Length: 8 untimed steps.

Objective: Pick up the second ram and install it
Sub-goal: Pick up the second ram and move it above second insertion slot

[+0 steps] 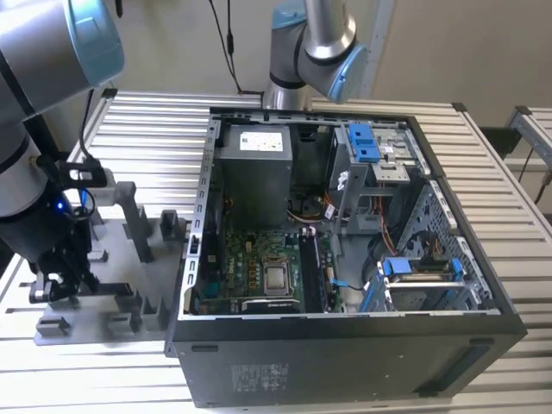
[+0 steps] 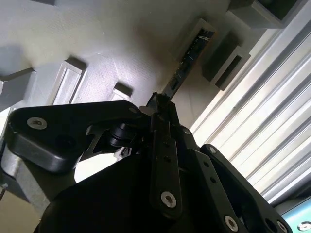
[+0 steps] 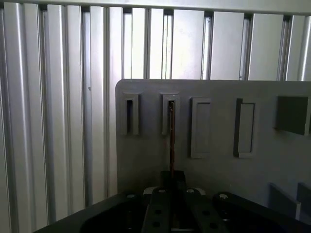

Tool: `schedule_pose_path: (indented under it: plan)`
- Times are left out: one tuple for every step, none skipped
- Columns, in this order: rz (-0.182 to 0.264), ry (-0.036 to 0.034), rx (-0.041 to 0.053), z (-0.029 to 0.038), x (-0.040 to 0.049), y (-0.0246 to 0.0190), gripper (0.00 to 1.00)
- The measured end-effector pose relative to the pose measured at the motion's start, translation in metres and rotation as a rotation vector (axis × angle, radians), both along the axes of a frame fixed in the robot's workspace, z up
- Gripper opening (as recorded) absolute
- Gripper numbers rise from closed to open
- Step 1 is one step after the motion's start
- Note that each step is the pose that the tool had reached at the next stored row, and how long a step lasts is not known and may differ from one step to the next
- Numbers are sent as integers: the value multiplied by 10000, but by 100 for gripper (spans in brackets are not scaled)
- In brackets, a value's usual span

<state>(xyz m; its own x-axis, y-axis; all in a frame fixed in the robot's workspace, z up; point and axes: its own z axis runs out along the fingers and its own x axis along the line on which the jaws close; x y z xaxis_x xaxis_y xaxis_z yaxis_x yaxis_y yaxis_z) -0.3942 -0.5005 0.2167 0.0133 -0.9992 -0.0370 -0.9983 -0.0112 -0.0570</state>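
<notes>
Toward the exterior view's left, low in the frame, the black two-finger gripper (image 1: 59, 280) hangs over the light-grey plastic holder plate (image 1: 108, 226) on the slatted metal table (image 1: 155, 129). In both wrist views the second ram (image 2: 187, 57), a long, narrow, dark memory stick seen edge-on (image 3: 171, 138), has its far end in one slot of the plate (image 3: 218, 90), and its near end runs between the fingers. The gripper (image 3: 172, 175) is drawn narrow and appears clamped on that end. The open black computer case (image 1: 345, 366) with its upright motherboard slots (image 1: 312, 272) lies well apart, at the frame's centre.

Judged step: pick-up. It calls for pads flat on the stick's faces and a pull along the slot's line without twist, as a tilted board could bind against the holder walls.
</notes>
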Motion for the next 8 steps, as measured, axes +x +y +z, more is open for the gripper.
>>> schedule_pose_path:
  plan:
    - [-3, 1, -1, 1, -1, 0, 14]
    - [-6, 1, -3, 2, -2, -1, 14]
    - [-10, 0, -2, 2, -2, -1, 14]
    - [-15, -3, -1, 1, -3, 0, 14]
    - [-20, -5, 0, 1, -4, 0, 14]
    - [-23, -7, 0, 2, -4, 0, 14]
    - [-26, -8, 1, 2, -5, 0, 14]
    - [-30, -8, 1, 3, -5, 0, 14]
